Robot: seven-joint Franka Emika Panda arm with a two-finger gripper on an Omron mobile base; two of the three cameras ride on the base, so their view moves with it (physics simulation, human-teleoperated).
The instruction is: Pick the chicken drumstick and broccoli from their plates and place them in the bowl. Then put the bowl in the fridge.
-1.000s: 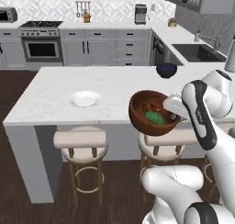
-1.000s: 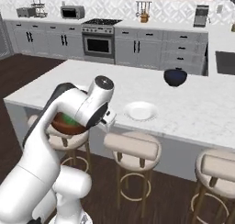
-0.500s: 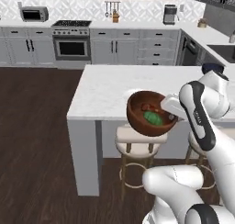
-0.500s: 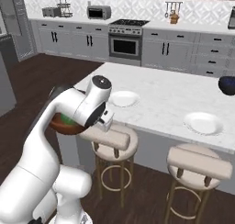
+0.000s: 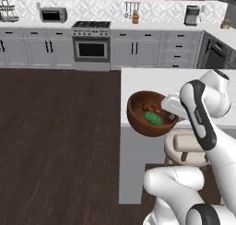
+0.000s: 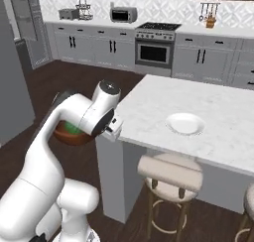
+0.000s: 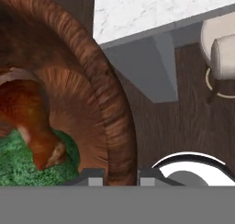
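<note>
The bowl [image 5: 150, 114] hangs in the air off the near left corner of the desk [image 5: 152, 81], above the dark wood floor [image 5: 55, 141] and clear of the marble top. Inside it lies the broccoli [image 5: 153, 118], a green floret low in the hollow, and the chicken drumstick [image 7: 32, 117] rests on top of it, its thin bone end pointing down toward the rim in the hand view. The pincer [image 7: 120, 176] is pinching the bowl by its rim: one finger tip sits inside the wall and the other outside, with the reddish-brown rim between them. In the left base view the white arm reaches to the bowl's right side; in the right base view the bowl [image 6: 72, 133] shows partly behind the arm's forearm, with a strip of green at its top. On the desk [image 6: 198, 112], well apart from the bowl, stands one white plate [image 6: 185, 123] toward the near long edge. A cushioned stool [image 6: 169, 172] stands below that edge. Along the far wall run grey cabinets and an oven [image 5: 91, 48].
</note>
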